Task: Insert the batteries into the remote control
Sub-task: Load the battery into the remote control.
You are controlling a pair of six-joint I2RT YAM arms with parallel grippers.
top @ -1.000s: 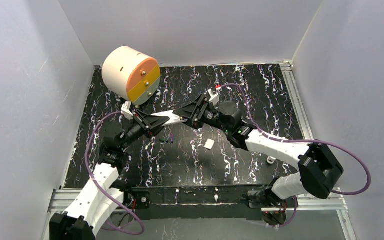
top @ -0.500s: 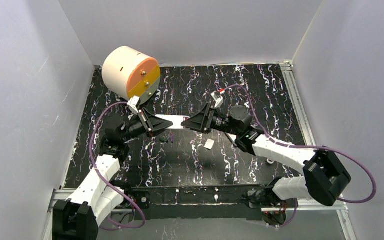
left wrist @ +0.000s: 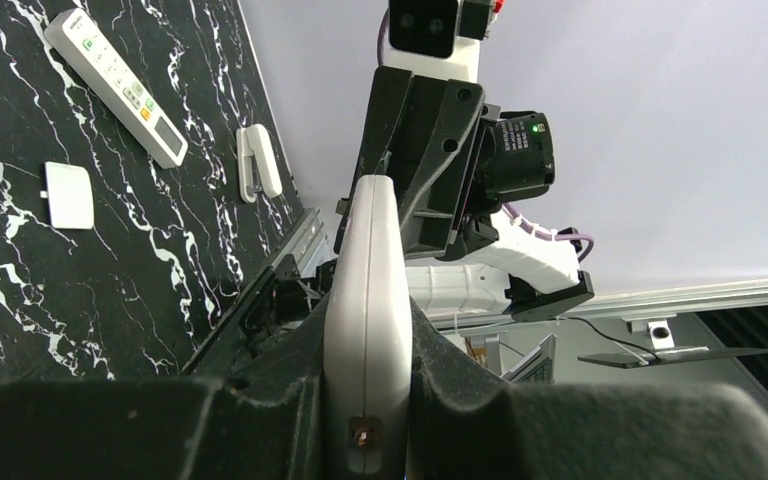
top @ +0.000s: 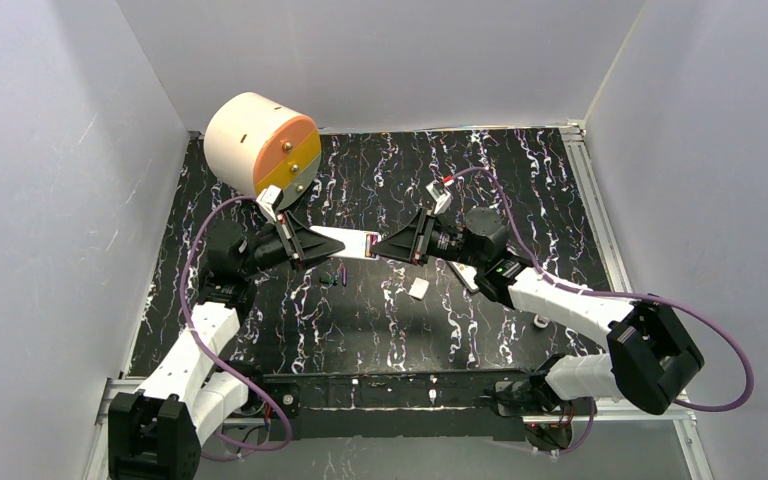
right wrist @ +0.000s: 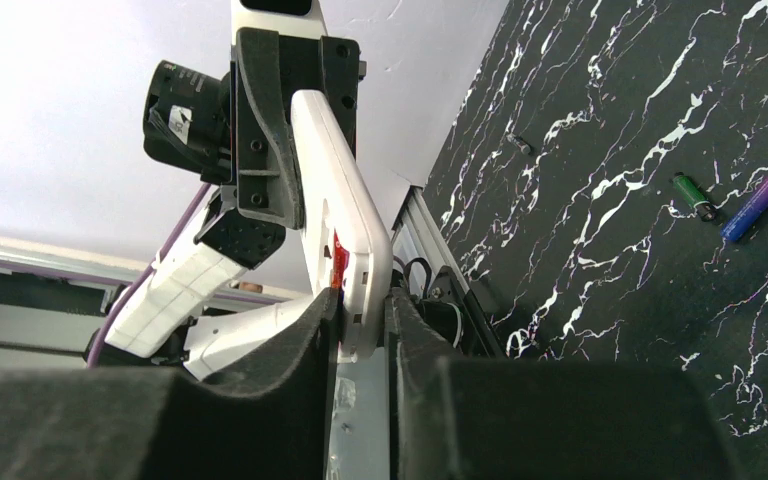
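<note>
Change: since the earlier top view the right end effector (top: 385, 246) has gone from standing wide to closing on the remote control (top: 345, 241), and the right arm has drawn back slightly to the right.
Far left: a cream drum (top: 260, 148) with an orange and yellow face stands at the back left corner of the bench.
Left end effector (top: 312, 244): clamped on the left end of the remote control, holding it clear of the bench.
Centre: the remote control is bridged between the two arms. Both wrist views see it edge-on, so its button face cannot be made out.
Right end effector: its fingers are pressed against both faces of the right end of the remote control.
Hidden: from above, each end of the remote control is covered by the fingers that hold it. A second remote (left wrist: 115, 85) lies largely under the right arm.
Left wrist view adds: the second remote in full with its buttons, a small white cover plate (left wrist: 68, 195) near it, and a white oblong piece (left wrist: 259, 162) by the bench edge.
Right wrist view adds: a red-orange battery (right wrist: 339, 262) in the recess of the remote control, just beside the right fingertips.
Batteries on the bench: a dark green battery (right wrist: 693, 194) and a purple battery (right wrist: 754, 208) lie just beside each other. They are nearer the arm bases than the held remote control and apart from both end effectors.
</note>
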